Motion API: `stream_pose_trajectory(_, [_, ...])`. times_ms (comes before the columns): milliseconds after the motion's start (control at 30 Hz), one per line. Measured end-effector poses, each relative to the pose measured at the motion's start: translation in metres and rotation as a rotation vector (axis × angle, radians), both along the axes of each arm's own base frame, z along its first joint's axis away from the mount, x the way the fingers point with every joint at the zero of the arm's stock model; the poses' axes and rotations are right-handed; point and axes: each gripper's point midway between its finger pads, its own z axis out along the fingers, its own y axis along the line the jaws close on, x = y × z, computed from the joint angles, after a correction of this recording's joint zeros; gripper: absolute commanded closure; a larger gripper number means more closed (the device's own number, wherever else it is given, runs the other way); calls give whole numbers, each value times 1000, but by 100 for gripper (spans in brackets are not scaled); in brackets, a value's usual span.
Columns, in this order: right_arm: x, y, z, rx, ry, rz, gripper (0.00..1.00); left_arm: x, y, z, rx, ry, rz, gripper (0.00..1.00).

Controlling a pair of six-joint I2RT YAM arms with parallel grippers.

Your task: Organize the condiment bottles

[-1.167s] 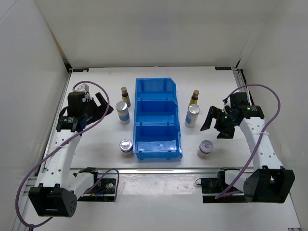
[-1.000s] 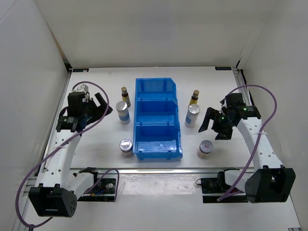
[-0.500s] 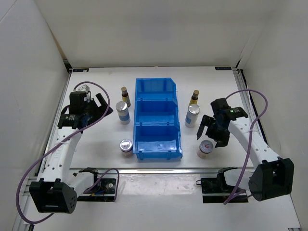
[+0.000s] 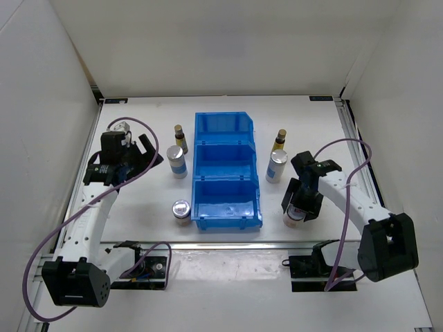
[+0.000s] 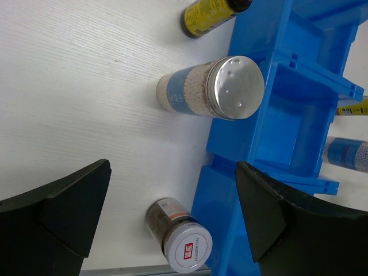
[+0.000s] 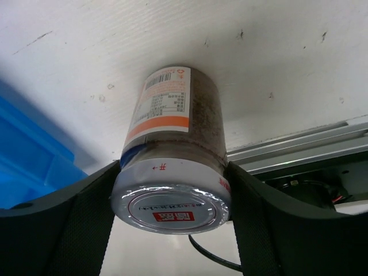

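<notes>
My right gripper is down over the right squat silver-lidded jar; both fingers press the sides of its lid, and it stands on the table near the front edge. My left gripper is open and empty, left of the left white-blue cylinder, with the left squat jar between its jaws farther off. The left brown bottle, right brown bottle, right cylinder and left jar stand beside the bin.
The blue three-compartment bin sits mid-table with nothing visible in it; its wall shows in the left wrist view and its corner in the right wrist view. The metal front rail runs close in front of the held jar.
My right gripper has swung left and toward the front edge, come down over the right squat jar and closed on its lid. The left arm has barely moved.
</notes>
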Motion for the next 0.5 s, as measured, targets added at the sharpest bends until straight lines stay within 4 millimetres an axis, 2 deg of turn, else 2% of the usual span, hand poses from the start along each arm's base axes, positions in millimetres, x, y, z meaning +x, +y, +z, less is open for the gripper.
stream_pose_trajectory(33, [0, -1, 0, -6, -5, 0, 31, 0, 0, 0, 0, 0, 0, 0])
stream_pose_trajectory(133, [3, -2, 3, -19, -33, 1, 53, -1, 0, 1, 0, -1, 0, 0])
stream_pose_trajectory(167, [3, -3, 4, -22, -43, 4, 67, -1, 0, 1, 0, -1, 0, 0])
stream_pose_trajectory(267, [4, -5, 8, -36, -73, 16, 90, -1, -1, 1, -2, -1, -3, 0])
stream_pose_trajectory(367, [3, -6, 22, -61, -113, 57, 96, -1, -1, 1, -4, -1, -4, 0])
stream_pose_trajectory(500, [16, 9, 75, -29, -271, 139, 100, -1, -1, 1, -4, -1, -5, 0])
